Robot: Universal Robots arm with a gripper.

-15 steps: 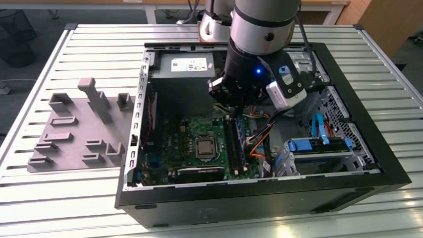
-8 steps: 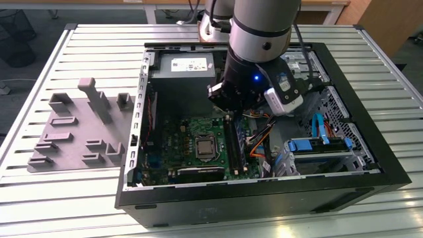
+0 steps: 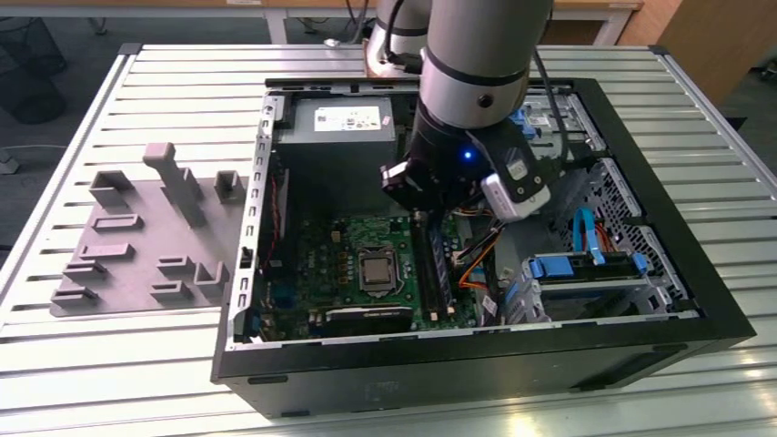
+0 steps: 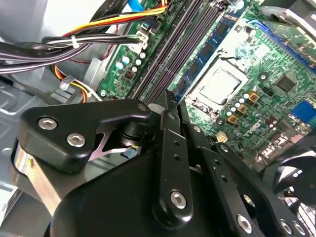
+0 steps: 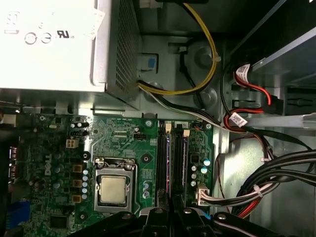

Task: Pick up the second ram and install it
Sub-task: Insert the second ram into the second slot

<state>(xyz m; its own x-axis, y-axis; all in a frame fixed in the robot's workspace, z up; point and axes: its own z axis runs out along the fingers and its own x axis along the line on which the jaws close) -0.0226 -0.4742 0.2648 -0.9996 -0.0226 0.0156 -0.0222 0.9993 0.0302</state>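
A long dark-blue stick with dark chips, the second ram (image 4: pixel 202 61), stands on edge in the memory slots beside the CPU (image 4: pixel 219 84). In the exterior view this ram (image 3: pixel 438 273) runs toward the case front. From above, in the first wrist view, it looks like a thin line (image 5: pixel 169 168) between the black slots. My gripper (image 3: pixel 421 218) hangs inside the open computer case, over the far end of the slots. Its black fingers are pressed together in both wrist views (image 4: pixel 168 98) (image 5: pixel 170 215), with the tips right at the stick's end. I cannot tell whether they touch it.
The power supply (image 3: pixel 338 123) fills the case's back corner. Bundled cables (image 5: pixel 266 182) run next to the slots. Light-blue drive brackets (image 3: pixel 583 266) sit at the exterior view's right. A grey holder plate (image 3: pixel 146 237) lies on the slatted table left of the case wall (image 3: pixel 486 350).
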